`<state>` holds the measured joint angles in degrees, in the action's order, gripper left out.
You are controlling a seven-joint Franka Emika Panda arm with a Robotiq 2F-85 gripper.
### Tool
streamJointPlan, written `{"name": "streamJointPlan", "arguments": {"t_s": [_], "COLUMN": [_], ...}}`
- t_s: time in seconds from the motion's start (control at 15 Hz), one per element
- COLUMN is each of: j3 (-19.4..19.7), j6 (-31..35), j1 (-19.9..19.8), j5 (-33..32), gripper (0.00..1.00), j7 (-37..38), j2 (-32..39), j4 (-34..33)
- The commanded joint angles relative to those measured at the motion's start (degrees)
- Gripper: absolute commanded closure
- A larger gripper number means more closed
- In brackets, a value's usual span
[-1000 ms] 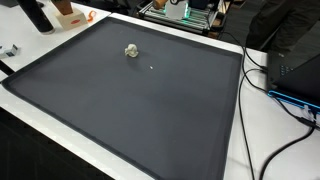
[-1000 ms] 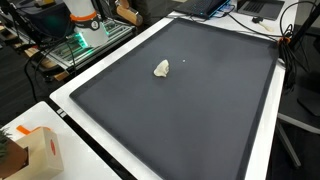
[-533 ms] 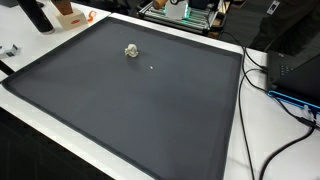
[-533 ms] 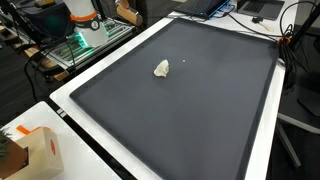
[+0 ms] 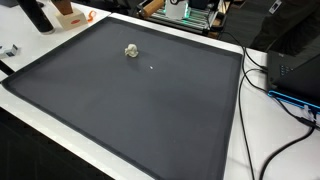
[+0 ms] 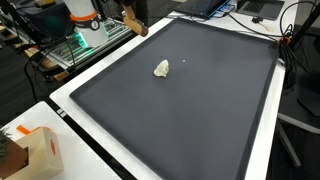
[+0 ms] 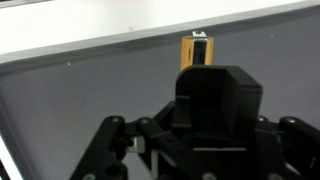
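A dark grey mat [image 5: 150, 120] is covering nearly the whole white table [image 5: 250, 150] in both exterior views. At the far left of an exterior view a small cardboard box [image 6: 40, 150] is sitting on the table's corner, and its orange print is too small to read. Further right, a rack [image 6: 85, 40] of green-lit electronics is standing beyond the table edge. Next to it a tan tip [image 6: 133, 22] is showing beyond the table's edge, cut off above by the frame. It is possibly the end of the gripper [image 7: 200, 60]. The crumpled white wad [image 6: 162, 68] is lying alone on the mat, toward the edge nearest the rack and well apart from that tip. On the right, black cables [image 5: 244, 95] are trailing along the bare strip of table beside a black case [image 5: 295, 60].

In the wrist view the gripper's black housing and linkages are filling the lower half and hiding much of the mat. The tan tip [image 7: 197, 50] is sticking out ahead of them. Whether the fingers are together or apart I cannot tell.
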<state>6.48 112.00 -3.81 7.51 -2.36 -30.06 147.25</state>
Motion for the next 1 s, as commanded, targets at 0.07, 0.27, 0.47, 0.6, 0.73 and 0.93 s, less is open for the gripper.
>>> {"name": "streamJointPlan", "arguments": {"t_s": [0.07, 0.27, 0.47, 0.6, 0.73, 0.93], "j3": [3.7, 6.4, 8.1, 8.7, 9.1, 9.3], "j6": [7.1, 11.0, 14.2, 15.6, 17.0, 18.7], "j1": [-2.0, -2.9, -3.8, -4.3, -5.0, -6.1], "j5": [4.1, 9.4, 15.8, 20.5, 24.6, 29.6], "gripper": [0.79, 0.79, 0.79, 0.79, 0.79, 0.79], "j7": [-0.4, -0.6, 0.6, 1.3, 2.2, 3.5], "j2": [7.8, 12.0, 15.8, 17.8, 19.6, 21.7], "j4": [-2.9, -3.9, -4.7, -5.1, -5.4, -5.7]}}
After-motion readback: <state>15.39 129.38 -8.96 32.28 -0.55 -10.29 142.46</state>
